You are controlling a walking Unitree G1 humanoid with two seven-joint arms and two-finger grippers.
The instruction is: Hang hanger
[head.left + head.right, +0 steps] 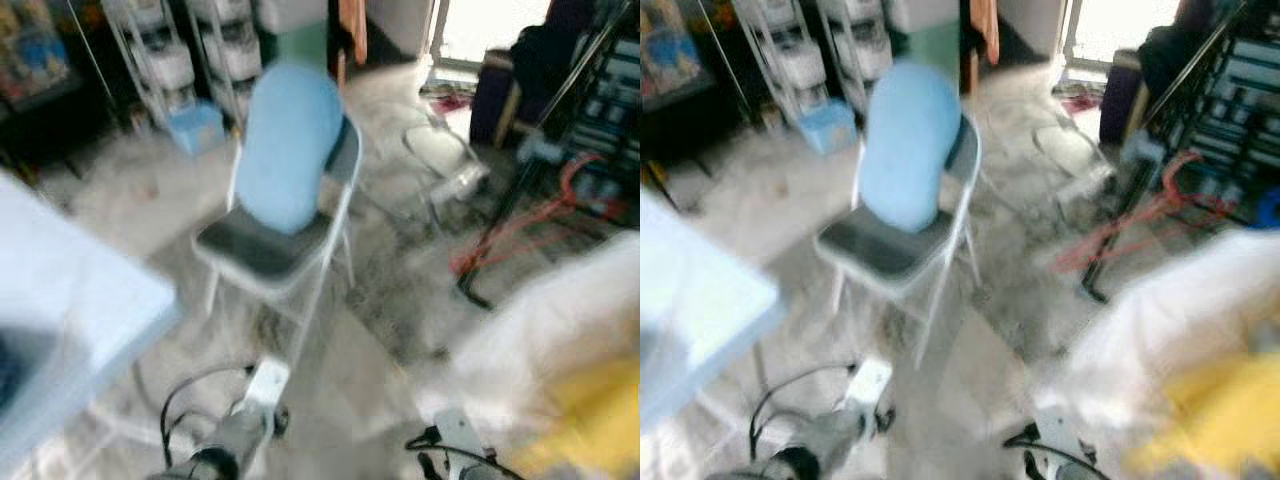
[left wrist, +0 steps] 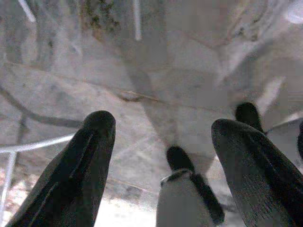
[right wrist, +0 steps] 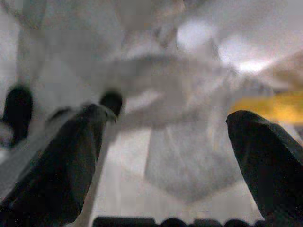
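Both head views are blurred. A grey folding chair (image 1: 268,250) stands on the pale floor ahead, with a light blue cushion on its seat, leaning against its back. My two silver arms hang low at the bottom edge, left arm (image 1: 240,430) and right arm (image 1: 455,445). In the left wrist view my left gripper (image 2: 161,156) is open above the floor, with nothing between its fingers. In the right wrist view my right gripper (image 3: 165,161) is open too, over the pale blurred floor. A pale wire shape (image 1: 440,150) lies beyond the chair, too blurred to name.
A light blue table top (image 1: 70,300) juts in at the left. A white and yellow heap (image 1: 560,350) lies at the right. White wire shelves (image 1: 190,50) stand at the back. A dark rack (image 1: 600,100) and a red hanger (image 1: 520,225) are to the right.
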